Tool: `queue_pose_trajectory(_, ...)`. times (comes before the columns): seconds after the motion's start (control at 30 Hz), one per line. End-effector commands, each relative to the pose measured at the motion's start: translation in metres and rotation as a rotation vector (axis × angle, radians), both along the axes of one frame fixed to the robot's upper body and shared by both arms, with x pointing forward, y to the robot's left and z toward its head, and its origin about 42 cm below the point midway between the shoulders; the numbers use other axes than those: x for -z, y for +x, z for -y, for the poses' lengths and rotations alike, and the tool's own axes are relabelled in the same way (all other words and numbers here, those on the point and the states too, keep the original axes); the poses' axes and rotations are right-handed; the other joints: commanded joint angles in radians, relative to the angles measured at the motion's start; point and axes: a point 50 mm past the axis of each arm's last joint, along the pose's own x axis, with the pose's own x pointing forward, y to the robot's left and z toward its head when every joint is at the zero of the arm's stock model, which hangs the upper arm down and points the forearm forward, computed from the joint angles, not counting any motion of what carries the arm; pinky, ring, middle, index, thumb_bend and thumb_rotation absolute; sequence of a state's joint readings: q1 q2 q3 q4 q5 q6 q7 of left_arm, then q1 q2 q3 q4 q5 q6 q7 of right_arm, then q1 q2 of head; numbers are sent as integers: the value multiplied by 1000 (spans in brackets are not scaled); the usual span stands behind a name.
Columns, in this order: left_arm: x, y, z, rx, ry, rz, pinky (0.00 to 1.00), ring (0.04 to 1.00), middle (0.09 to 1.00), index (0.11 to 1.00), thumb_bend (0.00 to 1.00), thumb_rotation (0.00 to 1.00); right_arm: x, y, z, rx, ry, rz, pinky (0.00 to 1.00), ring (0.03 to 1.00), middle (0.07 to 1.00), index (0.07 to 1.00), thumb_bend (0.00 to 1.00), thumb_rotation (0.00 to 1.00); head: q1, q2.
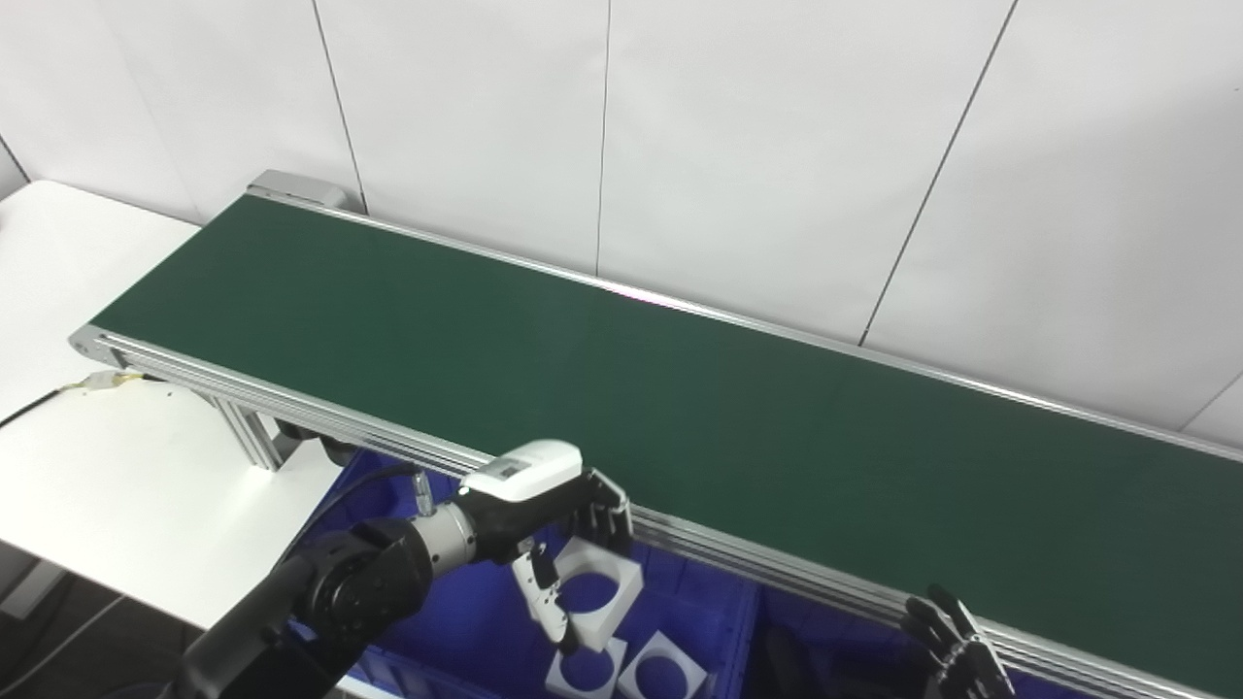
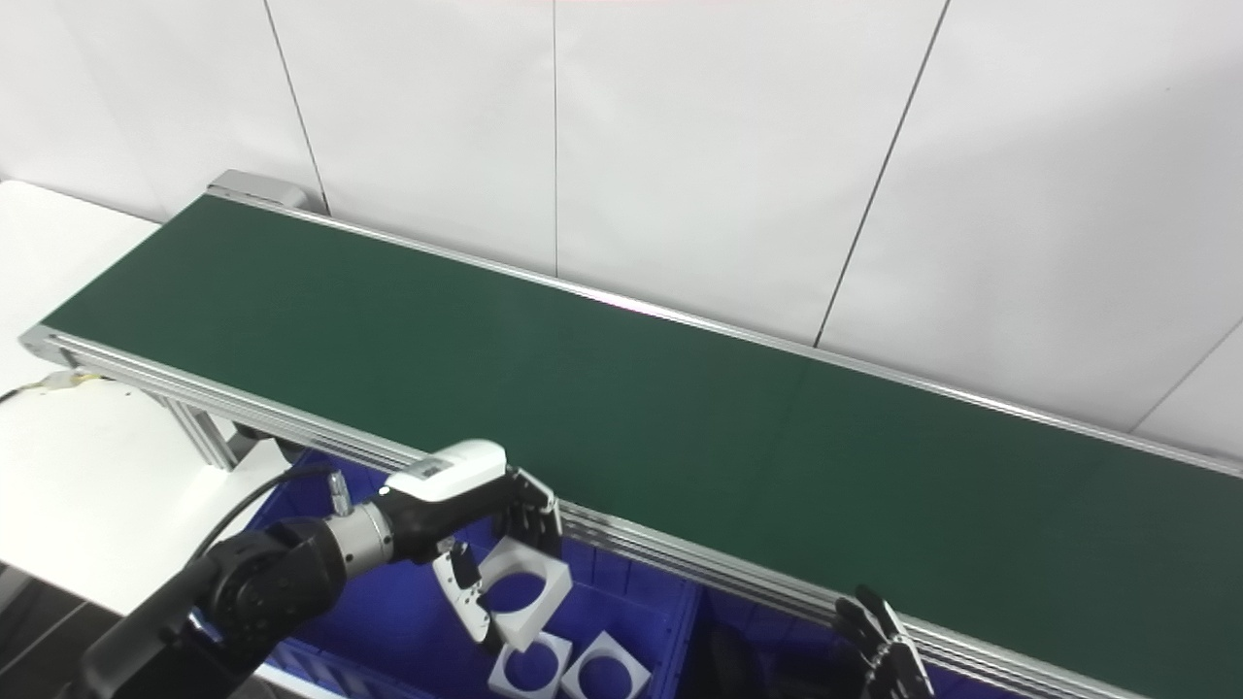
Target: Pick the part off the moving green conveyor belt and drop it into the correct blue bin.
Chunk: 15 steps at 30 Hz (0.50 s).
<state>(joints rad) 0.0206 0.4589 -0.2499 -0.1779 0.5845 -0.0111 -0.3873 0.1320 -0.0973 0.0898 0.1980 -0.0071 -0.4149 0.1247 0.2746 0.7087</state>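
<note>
Belt bare from upper left to lower right – dark green, no part riding on it anywhere in view. Left hand low at bottom centre-left, just below the belt's near rail, hanging over the left blue bin. Fingers curled round the upper edge of a white square part with a round hole, thumb pressed down its near side – grasping, not yet released. Part tilted, its lower corner near two more white parts of the same kind lying flat on the bin floor at the bottom edge; touching them or not, hard to say. Right hand at lower right, only fingertips poking above the frame's bottom edge, spread apart and apparently empty, idle below the rail. Second bin just right of the first, its contents mostly dark and unclear.

Judged from this: pick off the belt done, carry to the bin done, choice of bin looking right given the matching pieces already inside. Left to do – open the fingers and let the part fall flat beside the others, then lift clear of the rail. Small risk of the part snagging on the thumb or landing propped on a neighbour. White table at left, with a cable and connector lying near the belt's end.
</note>
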Motion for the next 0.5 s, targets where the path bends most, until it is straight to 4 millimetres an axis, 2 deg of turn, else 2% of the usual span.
queue_pose_trajectory(0.0,-6,13,4,5,4,55,502,411,445,511,504,0,-13,3,-4,-3,19,90,773,818,833,883,959,503,-2,3)
queue_pose_trajectory(0.23,17,23,13,25,47,27,546,423,448,510,504,0,-14,1,-4,-3,15,92,771,817,831,885,966,518,-7,9)
queue_pose_trajectory(0.47,29,27,19,64,69,43,507,424,453,507,505,0,-15,-1,-5,-3,27,95,770,816,831,884,964,506,-14,11)
